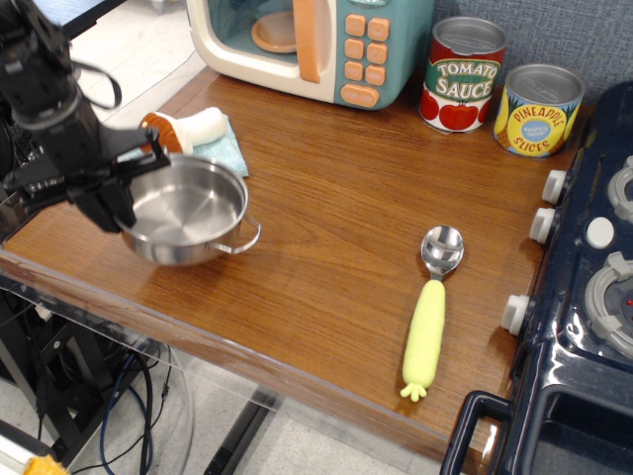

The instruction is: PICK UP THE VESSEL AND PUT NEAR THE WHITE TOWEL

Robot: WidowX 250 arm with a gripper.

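The vessel [188, 211] is a shiny round steel pot with a wire loop handle, at the front left of the wooden table. My black gripper [117, 203] is shut on its left rim and holds it low over or on the table; I cannot tell which. The pale blue-white towel [230, 150] lies just behind the pot and is mostly hidden by the pot and my arm. A toy mushroom [188, 129] lies on the towel.
A toy microwave [312, 45] stands at the back. A tomato sauce can [465, 74] and a pineapple can [537, 110] stand at the back right. A yellow-handled spoon [433, 307] lies at the right. A dark toy stove [593, 297] borders the right edge.
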